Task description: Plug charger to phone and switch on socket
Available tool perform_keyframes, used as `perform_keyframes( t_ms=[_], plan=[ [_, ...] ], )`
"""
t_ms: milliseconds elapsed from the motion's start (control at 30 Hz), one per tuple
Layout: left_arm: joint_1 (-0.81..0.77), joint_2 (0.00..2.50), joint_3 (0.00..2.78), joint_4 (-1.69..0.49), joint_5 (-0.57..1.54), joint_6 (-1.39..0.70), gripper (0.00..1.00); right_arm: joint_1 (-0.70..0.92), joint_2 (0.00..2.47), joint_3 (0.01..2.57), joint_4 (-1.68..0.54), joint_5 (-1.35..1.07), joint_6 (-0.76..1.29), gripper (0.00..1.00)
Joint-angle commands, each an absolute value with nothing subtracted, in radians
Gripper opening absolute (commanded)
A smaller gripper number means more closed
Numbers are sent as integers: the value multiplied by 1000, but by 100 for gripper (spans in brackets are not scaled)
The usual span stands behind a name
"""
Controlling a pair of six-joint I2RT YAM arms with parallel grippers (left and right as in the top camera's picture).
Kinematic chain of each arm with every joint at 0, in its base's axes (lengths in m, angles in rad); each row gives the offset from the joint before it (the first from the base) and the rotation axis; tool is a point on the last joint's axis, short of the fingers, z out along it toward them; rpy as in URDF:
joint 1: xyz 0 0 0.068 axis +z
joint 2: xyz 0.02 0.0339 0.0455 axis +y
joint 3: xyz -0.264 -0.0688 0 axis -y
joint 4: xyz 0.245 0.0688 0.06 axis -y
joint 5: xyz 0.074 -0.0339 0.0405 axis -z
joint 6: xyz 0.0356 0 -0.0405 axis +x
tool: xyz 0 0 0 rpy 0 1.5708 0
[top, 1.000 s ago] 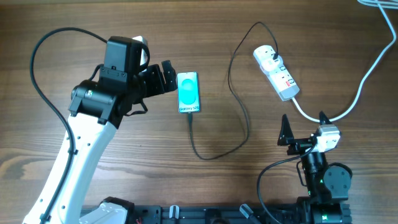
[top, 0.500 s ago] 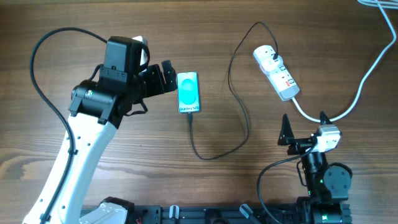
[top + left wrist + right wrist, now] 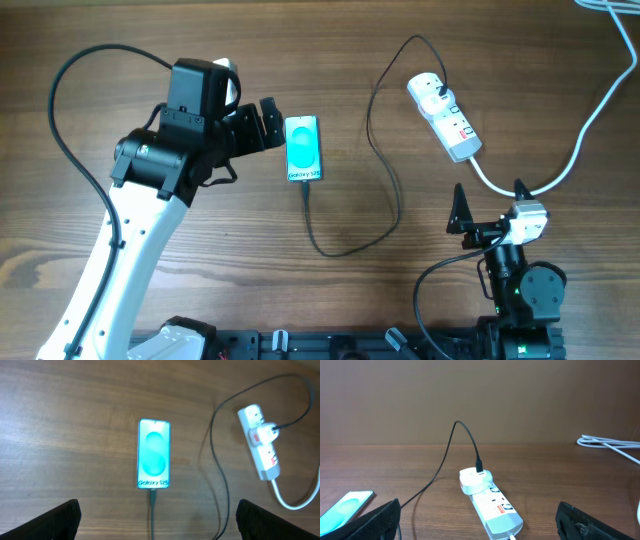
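Socket point(image 3: 444, 117) to be switched on next, with charger point(image 3: 385, 190) seemingly seated in phone point(image 3: 303, 149). Reach far with right gripper point(image 3: 488, 200), spread empty like left gripper point(image 3: 271, 122) — press red switch point(image 3: 462, 128) squarely.

A brown wooden table top with darker streaks of grain point(image 3: 250, 300) fills the overhead view, its boards running left to right. The left wrist view shows the same wood point(image 3: 60, 435), lit paler toward the upper left. In the right wrist view the table surface point(image 3: 560, 475) ends at a straight far edge, and a plain flat brown backdrop point(image 3: 480, 400) rises behind it. A few thin white cables point(image 3: 607, 443) lie together on the wood at the far right, running out of view.
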State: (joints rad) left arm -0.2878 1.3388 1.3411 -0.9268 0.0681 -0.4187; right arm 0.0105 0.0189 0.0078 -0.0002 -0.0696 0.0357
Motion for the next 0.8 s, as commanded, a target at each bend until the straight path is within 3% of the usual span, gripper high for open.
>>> perform_keyframes(
  t_ms=[0, 133, 300, 467, 767],
  plan=[
    [-277, 1326, 1340, -982, 29, -373, 100, 6, 7, 5, 1, -52, 26, 100],
    [-274, 1275, 1262, -945, 24, -373, 100, 6, 7, 5, 1, -53, 27, 100],
    [-213, 1076, 979, -771, 29, -374, 100, 6, 7, 5, 1, -53, 26, 100],
    [-151, 856, 797, -751, 10, -373, 100, 6, 7, 5, 1, -52, 27, 100],
    [-131, 429, 463, -465, 31, -141, 100, 6, 7, 5, 1, -53, 26, 100]
  ],
)
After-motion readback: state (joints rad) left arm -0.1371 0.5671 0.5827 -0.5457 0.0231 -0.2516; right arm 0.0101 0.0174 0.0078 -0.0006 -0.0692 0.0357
